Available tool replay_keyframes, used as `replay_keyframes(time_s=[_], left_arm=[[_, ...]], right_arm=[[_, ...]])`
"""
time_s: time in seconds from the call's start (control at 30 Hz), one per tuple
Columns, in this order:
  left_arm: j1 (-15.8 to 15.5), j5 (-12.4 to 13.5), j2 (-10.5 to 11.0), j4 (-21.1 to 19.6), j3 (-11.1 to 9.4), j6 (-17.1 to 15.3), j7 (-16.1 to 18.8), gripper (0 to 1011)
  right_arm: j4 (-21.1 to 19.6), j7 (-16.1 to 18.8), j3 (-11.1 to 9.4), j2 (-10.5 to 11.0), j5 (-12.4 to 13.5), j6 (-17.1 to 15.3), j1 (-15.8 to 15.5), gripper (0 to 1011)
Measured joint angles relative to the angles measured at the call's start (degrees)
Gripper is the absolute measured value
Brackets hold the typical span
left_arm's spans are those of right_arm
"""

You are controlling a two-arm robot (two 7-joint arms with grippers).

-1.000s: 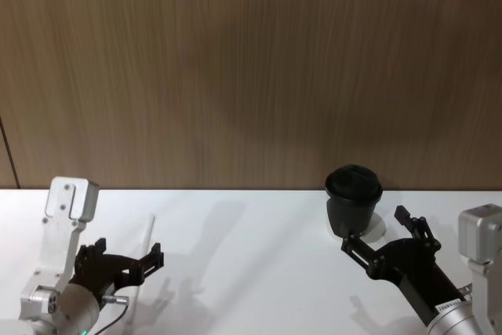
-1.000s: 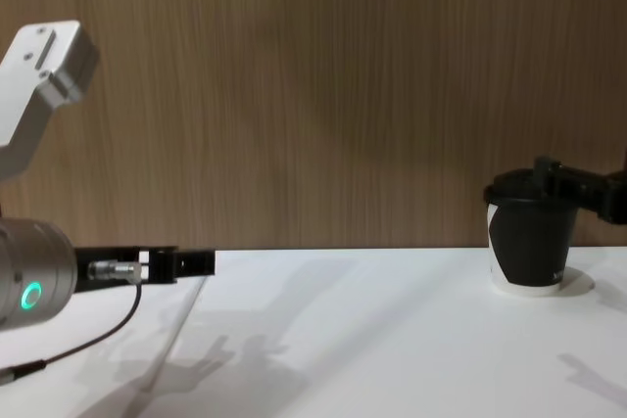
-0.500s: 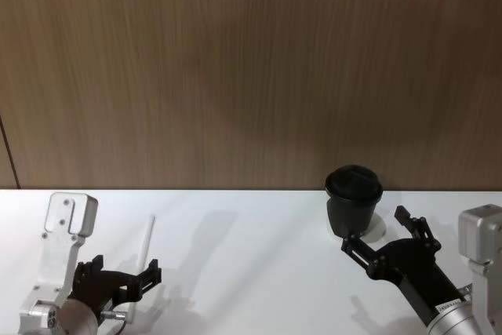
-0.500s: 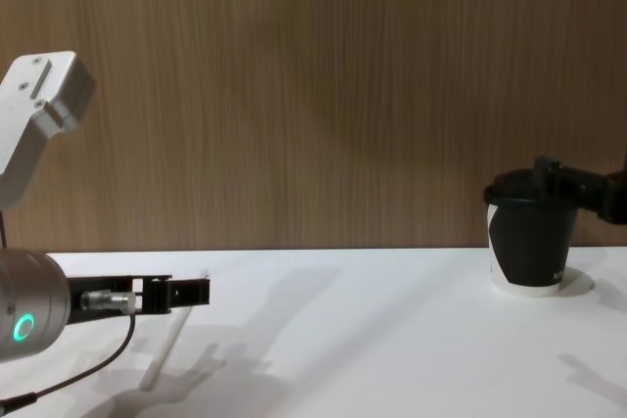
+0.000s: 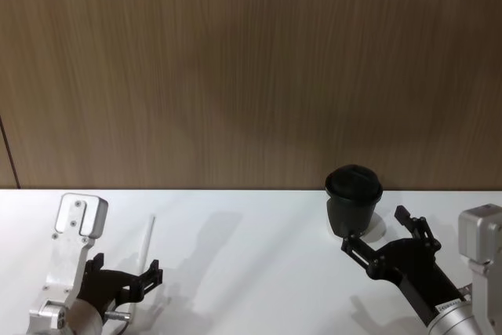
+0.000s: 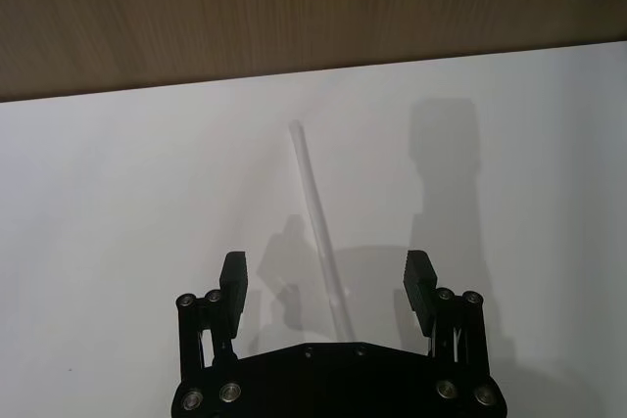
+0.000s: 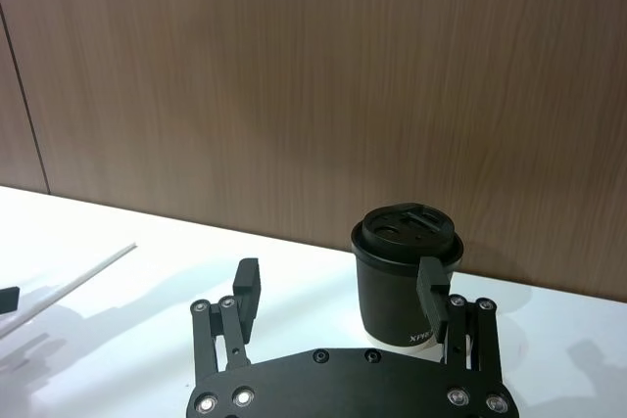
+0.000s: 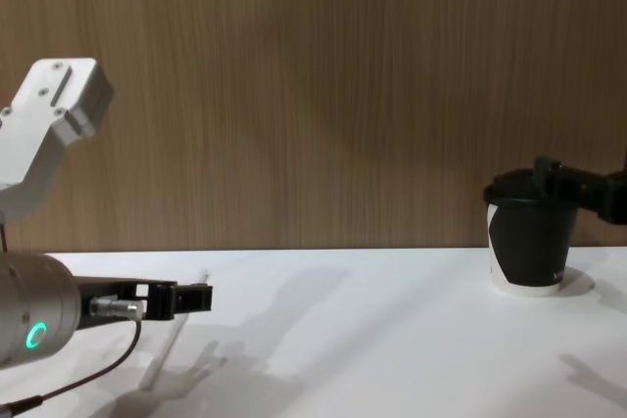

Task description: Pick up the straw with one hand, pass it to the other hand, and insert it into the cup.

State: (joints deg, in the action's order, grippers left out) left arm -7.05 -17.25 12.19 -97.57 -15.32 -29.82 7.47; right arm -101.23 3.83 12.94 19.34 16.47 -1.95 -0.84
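The straw lies flat on the white desk, well to the left of the cup. The cup stands upright with its black lid on. Against 1 s ago, the left pincer sits lower, its 2 fingers spread wide on either side of the straw's near end, gripping nothing. The right pincer, unmoved, hovers at the cup's near side, wide open and empty.
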Motion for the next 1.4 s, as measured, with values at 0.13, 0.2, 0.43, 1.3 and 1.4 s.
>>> replay_keyframes(time_s=[0.13,0.2,0.43,1.3,1.4], left_arm=[[-0.3,0.0,-0.5,0.9,0.1,0.0,-0.1,1002],[-0.4,-0.3,-1.0,1.6,0.3,-0.2,-0.2,1003],[-1.1,-1.2,-2.2,3.8,0.9,-0.7,-0.8,1003],[-4.4,-0.7,-4.2,8.9,0.7,-1.9,-2.2,1000],[-4.6,-0.6,-4.3,9.2,0.6,-2.0,-2.2,992]], right_arm=[[0.0,0.0,0.0,0.0,0.0,0.0,0.0,1001],[0.0,0.0,0.0,0.0,0.0,0.0,0.0,1001],[0.0,0.0,0.0,0.0,0.0,0.0,0.0,1001],[0.0,0.0,0.0,0.0,0.0,0.0,0.0,1001],[0.0,0.0,0.0,0.0,0.0,0.0,0.0,1001]])
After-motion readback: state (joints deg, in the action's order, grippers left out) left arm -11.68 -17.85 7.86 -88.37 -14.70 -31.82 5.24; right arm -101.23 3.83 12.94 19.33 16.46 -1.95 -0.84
